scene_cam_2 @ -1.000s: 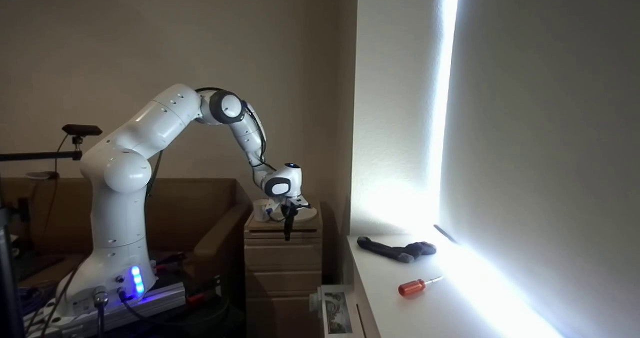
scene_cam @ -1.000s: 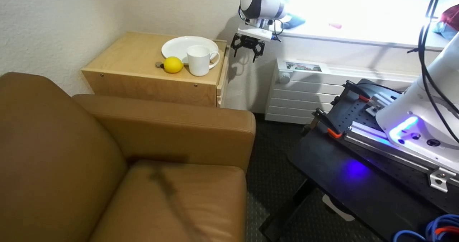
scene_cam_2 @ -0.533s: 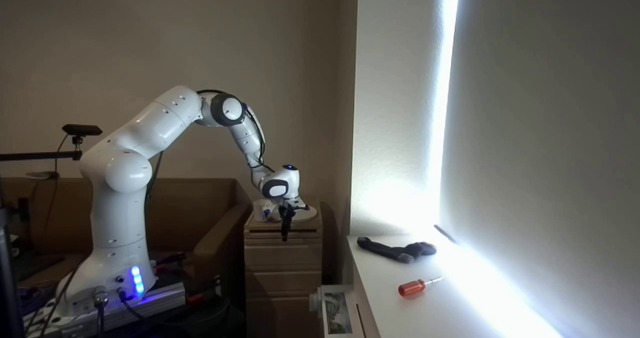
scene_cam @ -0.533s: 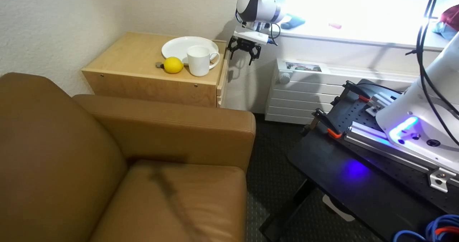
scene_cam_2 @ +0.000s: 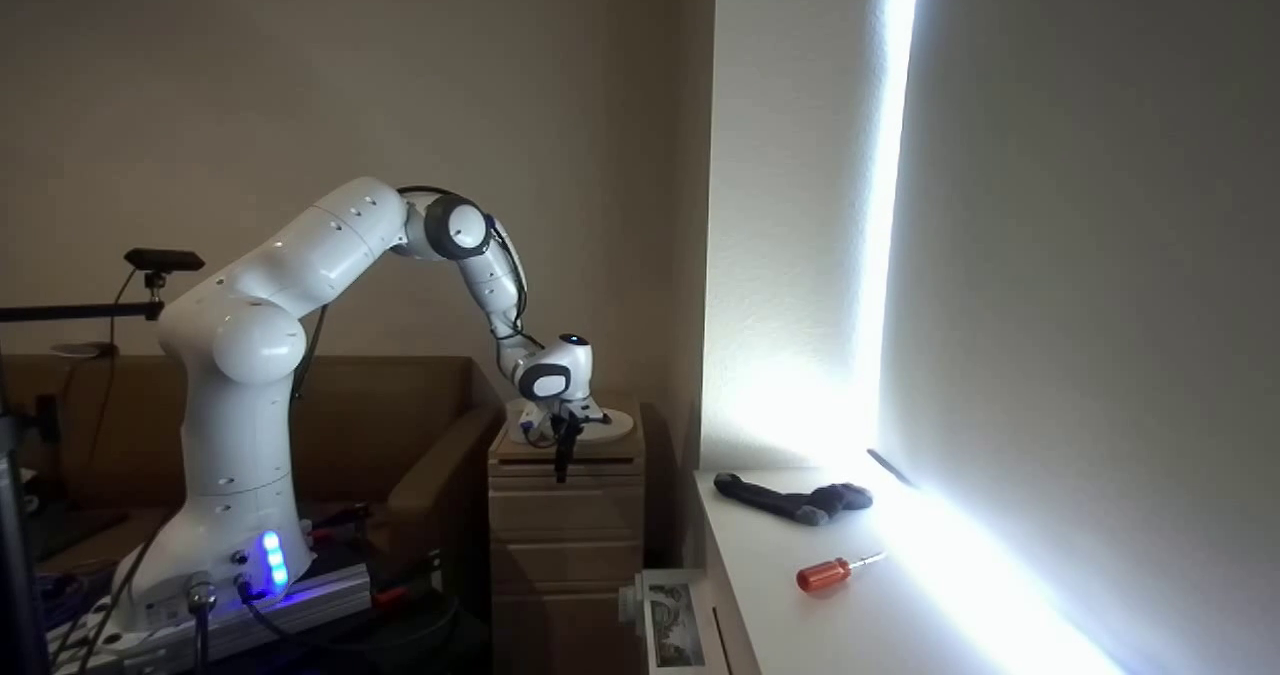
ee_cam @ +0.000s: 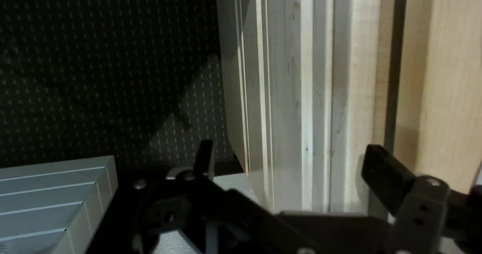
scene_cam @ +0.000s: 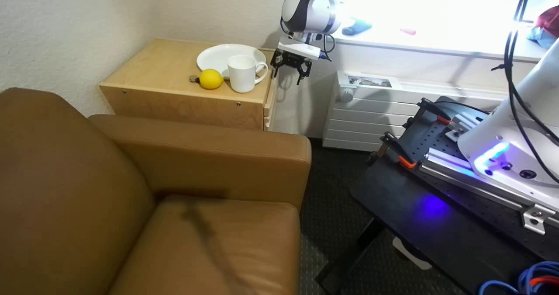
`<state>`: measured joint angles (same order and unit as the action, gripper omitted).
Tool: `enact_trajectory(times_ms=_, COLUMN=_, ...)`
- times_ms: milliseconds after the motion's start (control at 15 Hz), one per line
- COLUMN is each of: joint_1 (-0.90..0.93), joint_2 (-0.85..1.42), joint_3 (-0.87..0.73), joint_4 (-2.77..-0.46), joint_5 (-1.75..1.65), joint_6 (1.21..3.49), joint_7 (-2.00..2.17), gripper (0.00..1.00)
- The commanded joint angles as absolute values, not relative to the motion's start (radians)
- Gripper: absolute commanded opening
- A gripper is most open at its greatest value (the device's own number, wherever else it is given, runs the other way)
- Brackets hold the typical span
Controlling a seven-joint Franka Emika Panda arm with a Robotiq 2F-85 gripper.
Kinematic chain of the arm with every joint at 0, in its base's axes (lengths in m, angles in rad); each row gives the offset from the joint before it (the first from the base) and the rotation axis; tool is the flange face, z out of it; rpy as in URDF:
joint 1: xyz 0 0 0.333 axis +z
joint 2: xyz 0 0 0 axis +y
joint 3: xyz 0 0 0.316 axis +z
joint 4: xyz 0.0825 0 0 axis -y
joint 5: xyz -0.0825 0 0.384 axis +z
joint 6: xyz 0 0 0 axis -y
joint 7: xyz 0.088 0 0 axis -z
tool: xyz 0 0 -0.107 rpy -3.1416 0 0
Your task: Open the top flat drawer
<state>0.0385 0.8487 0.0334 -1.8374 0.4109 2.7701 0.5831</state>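
The top flat drawer [scene_cam_2: 622,469] is a thin tan wooden front just under the top board of a small wooden cabinet [scene_cam: 174,107]. It looks shut. In the wrist view its front [ee_cam: 363,77] runs as a pale strip beside a dark gap. My gripper [scene_cam: 287,77] is open and empty, pointing down in front of the cabinet near its top edge. It also shows side-on before the cabinet front in an exterior view [scene_cam_2: 562,477]. In the wrist view the gripper [ee_cam: 289,152] has one finger over the drawer strip and one out over the floor. Whether the finger touches is unclear.
On the cabinet stand a white plate [scene_cam: 212,58], a white mug [scene_cam: 241,74] and a yellow lemon-like object [scene_cam: 211,79]. A brown sofa [scene_cam: 218,148] adjoins the cabinet. A white radiator [scene_cam: 371,111] and a white windowsill [scene_cam_2: 770,605] lie on the window side.
The arm has moved down and to the left in both exterior views, bringing my open gripper nearer the cabinet's front edge. The cabinet and the things on it have not moved.
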Motion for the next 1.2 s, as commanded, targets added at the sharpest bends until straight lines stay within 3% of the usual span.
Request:
enact_trajectory(times_ms=0, joint_1=0.066, joint_2=0.884, joint_3=0.027, joint_4=-1.801, joint_5=0.418, joint_6=2.795, joint_7=0.586, gripper=1.00)
enact_trajectory(times_ms=733, joint_1=0.202, joint_2=0.955, joint_3=-0.089, joint_4=-1.769, joint_5=0.338, joint_6=2.921, joint_7=0.608, gripper=1.00)
enact_trajectory(times_ms=1133, joint_1=0.195, joint_2=0.956, joint_3=-0.111, joint_4=-1.744, joint_5=0.335, joint_6=2.819, joint_7=0.636, gripper=1.00)
